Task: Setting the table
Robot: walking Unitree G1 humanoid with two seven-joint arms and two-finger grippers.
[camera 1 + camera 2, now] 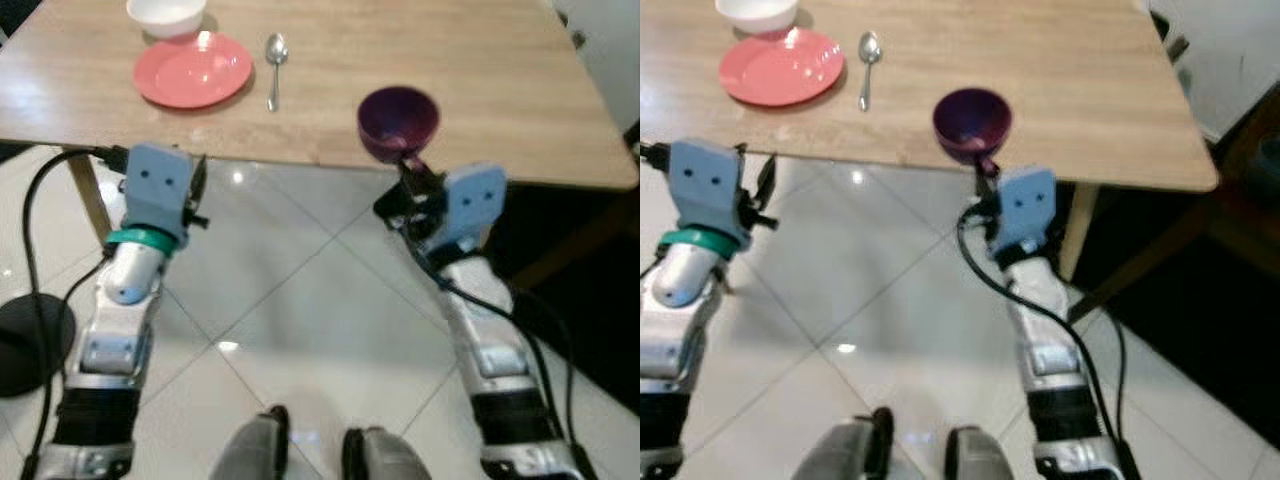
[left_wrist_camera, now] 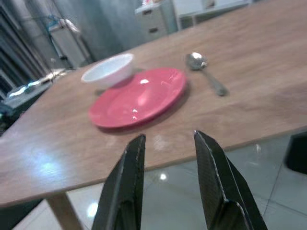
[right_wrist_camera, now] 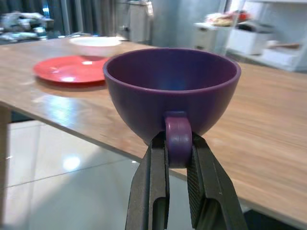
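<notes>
A purple cup (image 1: 398, 120) hangs just over the near edge of the wooden table (image 1: 480, 90), held upright. My right gripper (image 3: 178, 146) is shut on the cup's handle (image 3: 178, 138) from below the table edge. Farther left on the table lie a red plate (image 1: 193, 68), a white bowl (image 1: 166, 15) behind it, and a metal spoon (image 1: 274, 66) to the plate's right. My left gripper (image 2: 168, 151) stands open with nothing between its fingers, in front of the table edge and short of the plate (image 2: 139, 97).
White tiled floor (image 1: 290, 300) lies under my arms. A table leg (image 1: 90, 190) stands behind my left arm, and another (image 1: 1077, 235) is near my right arm. A dark round base (image 1: 30, 345) with a black cable sits on the floor at the left.
</notes>
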